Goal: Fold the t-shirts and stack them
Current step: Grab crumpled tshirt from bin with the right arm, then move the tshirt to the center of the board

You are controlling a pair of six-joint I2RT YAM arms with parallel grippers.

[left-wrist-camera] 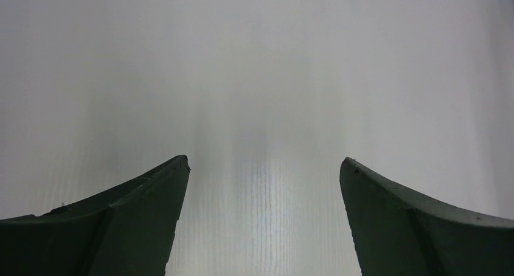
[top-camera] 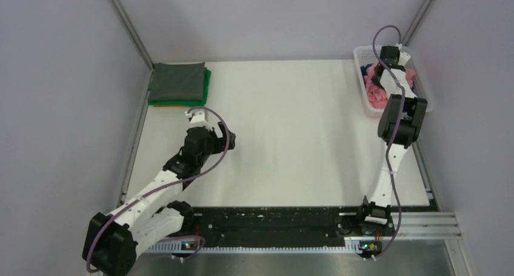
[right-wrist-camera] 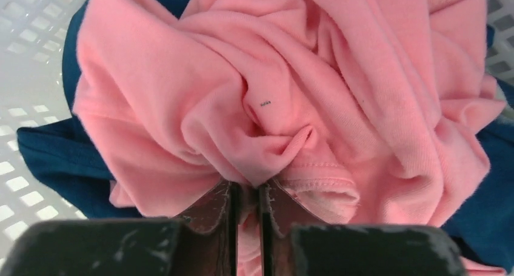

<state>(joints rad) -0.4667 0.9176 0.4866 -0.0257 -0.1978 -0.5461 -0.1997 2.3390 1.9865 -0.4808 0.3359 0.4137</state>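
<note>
A crumpled salmon-pink t-shirt [right-wrist-camera: 291,76] lies on top of a dark blue t-shirt [right-wrist-camera: 54,154] inside the white lattice basket [top-camera: 362,97] at the table's far right. My right gripper [right-wrist-camera: 248,185] reaches down into the basket and is shut on a fold of the pink cloth, which is pinched between its jaws. In the top view the pink shirt [top-camera: 377,94] shows beside the right arm. A folded stack with the grey t-shirt [top-camera: 177,82] on top, green [top-camera: 207,85] and orange edges beneath, sits at the far left. My left gripper [left-wrist-camera: 264,167] hangs open above bare table.
The basket's lattice wall [right-wrist-camera: 24,57] surrounds the shirts closely on the left in the right wrist view. Metal frame rails [top-camera: 128,22] run along the white table's edges. The left arm [top-camera: 200,145] is over the table's left-middle area.
</note>
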